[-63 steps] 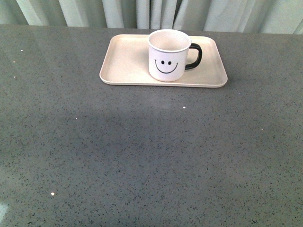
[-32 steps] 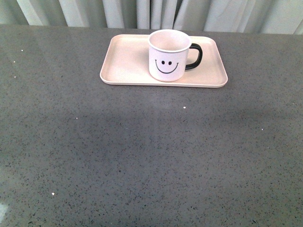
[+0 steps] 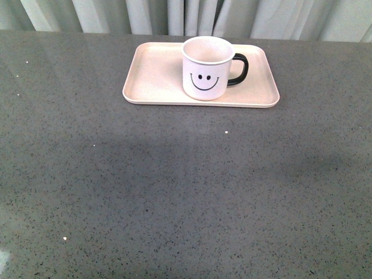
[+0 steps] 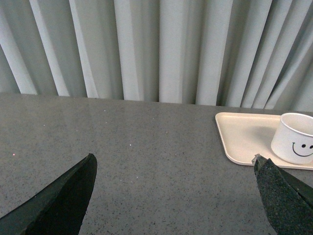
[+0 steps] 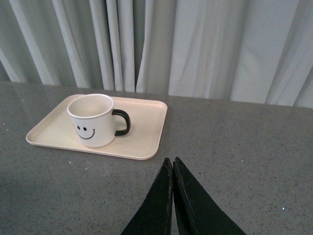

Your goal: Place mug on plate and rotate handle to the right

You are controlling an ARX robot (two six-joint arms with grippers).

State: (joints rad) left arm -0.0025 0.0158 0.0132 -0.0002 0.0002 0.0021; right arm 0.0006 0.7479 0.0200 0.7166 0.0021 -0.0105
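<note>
Mug (image 3: 207,68) on plate (image 3: 154,75) (curtain (image 3: 186,14) behind)

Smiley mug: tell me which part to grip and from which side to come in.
Grip the mug by its rim and wall from above, one finger inside the open mouth and one outside. It stands upright on the pink tray, so the top is free. Take the wall on the robot's left, since the black handle sticks out to the right. The open left gripper looks better suited.

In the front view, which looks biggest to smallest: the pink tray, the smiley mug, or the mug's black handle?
1. Pink tray, by far the widest.
2. Smiley mug, standing on the tray.
3. Black handle, pointing right.
</note>
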